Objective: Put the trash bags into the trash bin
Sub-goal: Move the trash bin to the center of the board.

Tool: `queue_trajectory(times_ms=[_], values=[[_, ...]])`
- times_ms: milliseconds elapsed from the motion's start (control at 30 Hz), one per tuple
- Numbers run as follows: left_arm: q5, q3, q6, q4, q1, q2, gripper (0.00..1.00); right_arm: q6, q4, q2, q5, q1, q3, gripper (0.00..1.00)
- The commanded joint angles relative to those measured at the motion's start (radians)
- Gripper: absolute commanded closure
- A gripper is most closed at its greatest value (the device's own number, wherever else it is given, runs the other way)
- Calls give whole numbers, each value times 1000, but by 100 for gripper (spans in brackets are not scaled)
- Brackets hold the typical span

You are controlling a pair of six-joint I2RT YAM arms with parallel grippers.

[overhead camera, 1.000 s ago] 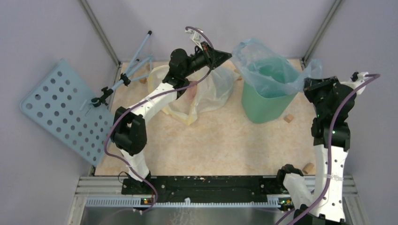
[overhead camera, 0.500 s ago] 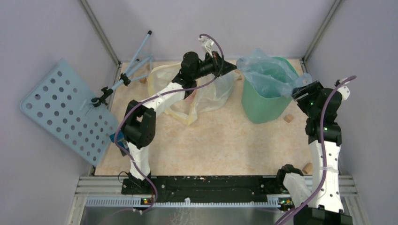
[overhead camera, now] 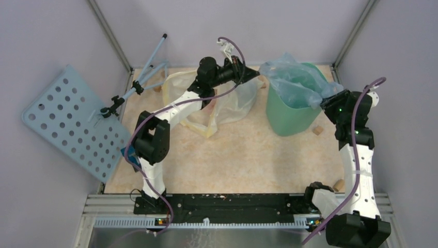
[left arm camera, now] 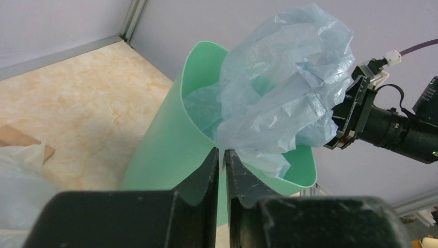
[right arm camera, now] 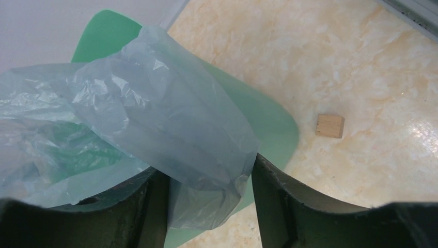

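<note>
Trash bag (overhead camera: 293,81) is seen bunched in the mouth of the bin (overhead camera: 287,120), partly sunk inside and partly heaped above the rim. One fold is draped over the right edge of the rim. The bin is set at the far right of the table (overhead camera: 248,155), close to the back wall and the right corner post, so little room is left behind it or to its right. The widest stretch of tabletop lies in front of it, toward the arm bases.

The right gripper (right arm camera: 206,170) is held at the right rim with its fingers spread wide. The draped fold hangs between them, loose and not pinched. The left gripper (left arm camera: 222,152) is held just outside the left rim, its fingers barely parted, with only a thin slit between them and the edge of the bag caught in it. The lowest crumple of the bag is just beyond its tips.

Left of the bin, a whitish bag with a yellow rim (overhead camera: 227,103) is spread on the table under the left arm. A small wooden block (overhead camera: 317,130) lies near the foot of the bin on its right. Another block (overhead camera: 339,184) lies near the right arm's base. A pale-blue perforated board (overhead camera: 67,121) is propped beyond the left table edge, well apart from the bin.
</note>
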Motion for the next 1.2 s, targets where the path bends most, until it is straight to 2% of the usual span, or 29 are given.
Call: queue_trajectory(times_ms=[0,100,167,367,433,533,667,700,833,867,933,1167], values=[[3,-36,24,42,31,-113,81,4,-4,-9,-35,-11,53,61],[5,-61,39,29,44,-160,77,13,-12,-3,-59,-11,68,79],[-2,-76,56,5,54,-197,74,15,-38,0,-78,-10,85,85],[24,-109,68,-103,124,-333,62,3,-156,-20,-130,1,153,85],[26,-153,62,-115,153,-411,53,-3,-185,-38,-145,21,160,85],[-18,-211,114,-158,168,-534,42,3,-224,-54,-158,68,160,86],[-43,-209,197,-268,168,-629,35,18,-260,-56,-119,93,150,86],[-46,-203,212,-303,168,-638,34,18,-263,-55,-100,93,150,84],[-51,-191,248,-351,169,-648,30,27,-240,-36,-92,93,161,47],[-51,-192,250,-351,169,-649,30,29,-234,-27,-89,93,167,42],[-47,-200,251,-339,169,-651,31,34,-230,-4,-76,93,183,37],[-44,-216,254,-337,168,-657,31,39,-197,57,-24,93,216,36]])
